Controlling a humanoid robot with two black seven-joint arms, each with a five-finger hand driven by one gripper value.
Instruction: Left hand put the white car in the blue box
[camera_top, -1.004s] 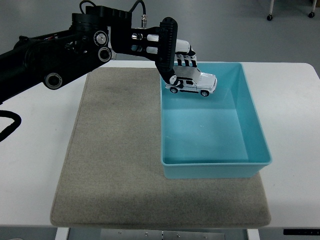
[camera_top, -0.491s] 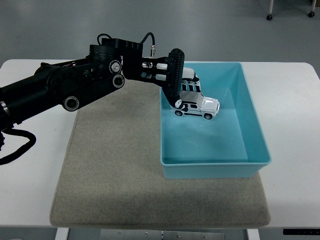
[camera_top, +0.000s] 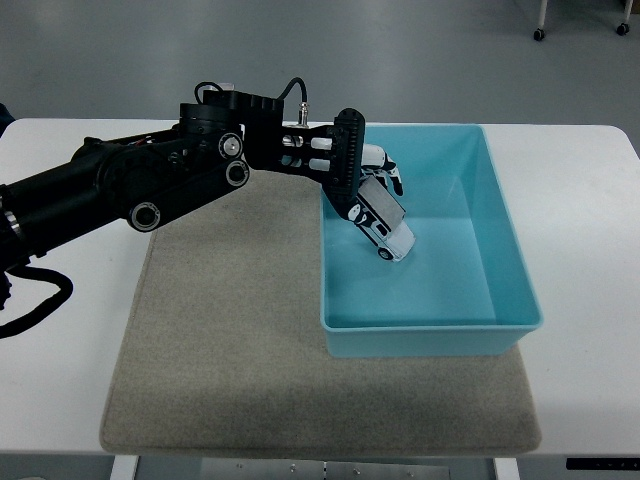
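The white car (camera_top: 384, 224) is inside the blue box (camera_top: 505, 240), near its left wall. It is tipped steeply, lower end down toward the box floor and upper end leaning against my left hand (camera_top: 368, 182). That hand reaches over the box's left rim from the left. Its fingers (camera_top: 387, 170) are spread above the car's upper end and no longer clamp it. The right arm does not show.
The blue box stands on the right part of a beige mat (camera_top: 230, 330) that covers the middle of the white table (camera_top: 590, 400). My black left arm (camera_top: 130, 190) crosses the mat's far left corner.
The hand brought the car down from over the box's far left corner into the box. In the last half second the car tipped from level to steeply nose-down as the fingers loosened.
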